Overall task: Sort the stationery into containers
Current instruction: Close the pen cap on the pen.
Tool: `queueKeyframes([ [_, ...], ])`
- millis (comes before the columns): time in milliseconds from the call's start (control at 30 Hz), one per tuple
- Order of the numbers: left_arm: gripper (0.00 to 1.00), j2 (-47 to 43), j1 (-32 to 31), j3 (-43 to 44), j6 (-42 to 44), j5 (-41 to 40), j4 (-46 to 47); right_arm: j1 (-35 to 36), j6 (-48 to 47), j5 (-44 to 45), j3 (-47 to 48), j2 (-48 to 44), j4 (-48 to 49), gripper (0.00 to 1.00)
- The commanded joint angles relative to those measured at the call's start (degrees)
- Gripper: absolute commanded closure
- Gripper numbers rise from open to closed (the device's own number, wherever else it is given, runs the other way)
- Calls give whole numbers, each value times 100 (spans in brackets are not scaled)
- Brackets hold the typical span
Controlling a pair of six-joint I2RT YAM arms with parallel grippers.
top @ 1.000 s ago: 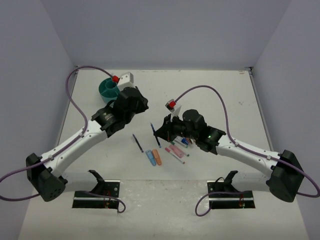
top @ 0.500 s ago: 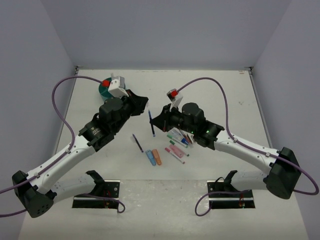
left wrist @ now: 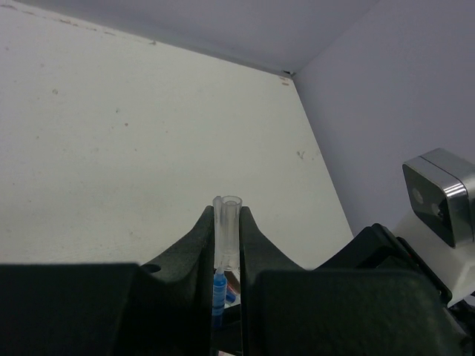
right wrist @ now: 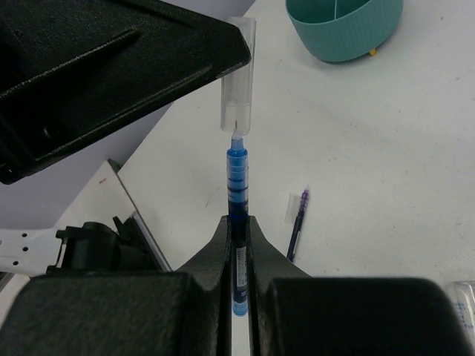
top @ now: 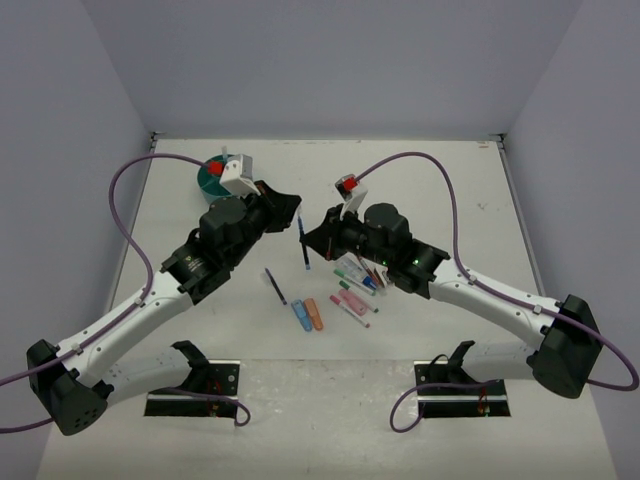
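Note:
My right gripper (right wrist: pixel 237 225) is shut on a blue pen (right wrist: pixel 237 185) and holds it above the table, tip pointing away. My left gripper (left wrist: pixel 226 216) is shut on the pen's clear cap (left wrist: pixel 227 233). The pen's tip just meets the cap's open end (right wrist: pixel 237 127). In the top view both grippers meet mid-table, the left one (top: pixel 290 212) and the right one (top: pixel 318 238), with the pen (top: pixel 303 246) between them. The teal tub (top: pixel 212 180) stands at the back left, also in the right wrist view (right wrist: pixel 345 30). More stationery (top: pixel 356 288) lies under the right arm.
A thin dark pen (top: pixel 275 286) with a clear cap lies on the table, also seen in the right wrist view (right wrist: pixel 296 228). A blue piece (top: pixel 301 317) and an orange piece (top: pixel 315 315) lie near the front. Purple cables arch over both arms.
The left gripper has turned and risen a little near the right gripper. The right gripper has raised the blue pen up to it. In the last half second little moved.

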Motion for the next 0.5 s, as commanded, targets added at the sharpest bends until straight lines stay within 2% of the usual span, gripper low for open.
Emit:
queueKeyframes([
  [0,100,-73,-19,-125,117,145,295,8,-3,250,324,-17,27,100],
  [467,100,-84,-15,-374,78,289,295,-1,-47,412,445,-66,-22,100],
])
